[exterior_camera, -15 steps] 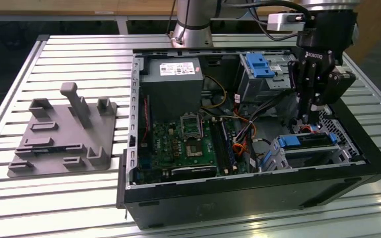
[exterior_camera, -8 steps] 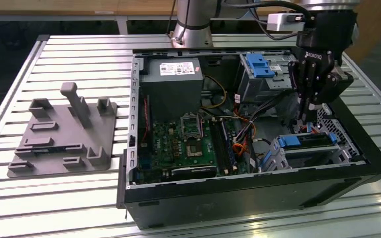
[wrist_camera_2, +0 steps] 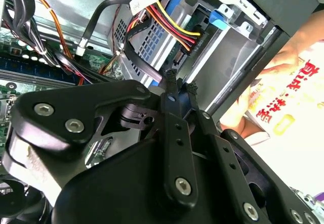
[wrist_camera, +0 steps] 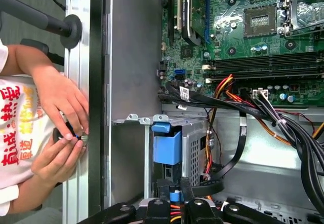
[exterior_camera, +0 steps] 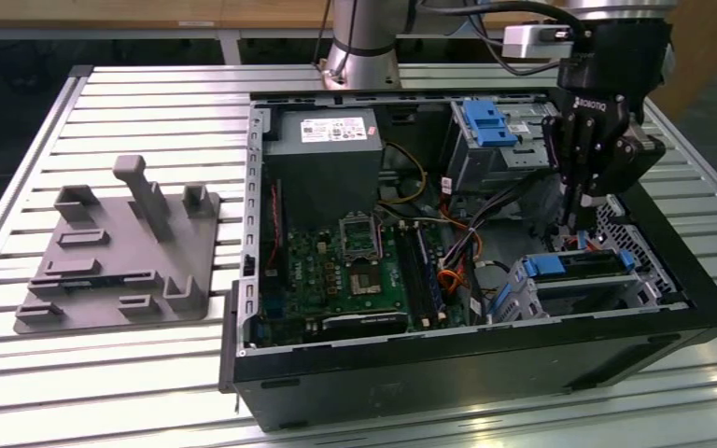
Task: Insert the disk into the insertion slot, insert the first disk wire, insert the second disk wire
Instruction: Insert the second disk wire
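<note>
Disk point(exterior_camera: 583, 266) looks seated in its slot point(wrist_camera: 194, 150) at the case's point(exterior_camera: 458, 373) four o'clock, exterior view; my pincer point(wrist_camera_2: 180, 84), pinched narrow on a wire point(wrist_camera_2: 137, 62), needs fine alignment, I judge.

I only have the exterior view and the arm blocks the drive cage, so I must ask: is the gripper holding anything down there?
Observer: Yes. In both wrist views the gripper is shut on a blue plug, and a black wire curves toward it.
Operator: Is anyone close to the machine?
Observer: Yes. In the first wrist view a person's hands are just outside the computer case, pinching something small.
</note>
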Robot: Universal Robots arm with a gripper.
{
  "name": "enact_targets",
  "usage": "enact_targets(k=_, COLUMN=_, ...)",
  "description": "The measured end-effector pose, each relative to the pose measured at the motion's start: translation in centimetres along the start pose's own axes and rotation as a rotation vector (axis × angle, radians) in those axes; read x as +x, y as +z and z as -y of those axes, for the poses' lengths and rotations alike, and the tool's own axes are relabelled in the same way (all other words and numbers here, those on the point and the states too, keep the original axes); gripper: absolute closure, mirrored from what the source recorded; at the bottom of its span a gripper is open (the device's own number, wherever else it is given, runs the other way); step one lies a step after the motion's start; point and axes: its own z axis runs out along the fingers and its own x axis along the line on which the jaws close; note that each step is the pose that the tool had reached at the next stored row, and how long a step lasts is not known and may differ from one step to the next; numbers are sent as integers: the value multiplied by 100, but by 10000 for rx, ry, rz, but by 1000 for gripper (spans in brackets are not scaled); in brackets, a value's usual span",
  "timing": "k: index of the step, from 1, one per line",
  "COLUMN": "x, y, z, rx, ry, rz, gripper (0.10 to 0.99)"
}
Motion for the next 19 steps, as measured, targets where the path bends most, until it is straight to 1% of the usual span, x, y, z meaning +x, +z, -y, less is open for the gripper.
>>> enact_targets(k=3, x=-1, y=1, z=0, rx=-10, ry=-6, rz=-120, gripper=894)
enact_targets(k=4, x=-2, y=1, z=0, rx=-10, ry=-7, rz=-149, gripper=949)
enact_targets(k=6, x=-1, y=1, z=0, rx=-11, ry=-8, rz=-182, gripper=949)
enact_targets(k=12, x=-4, y=5, z=0, rx=-11, ry=-8, rz=-226, gripper=949)
enact_targets(k=19, x=-8, y=13, z=0, rx=-11, ry=-8, rz=-234, gripper=949)
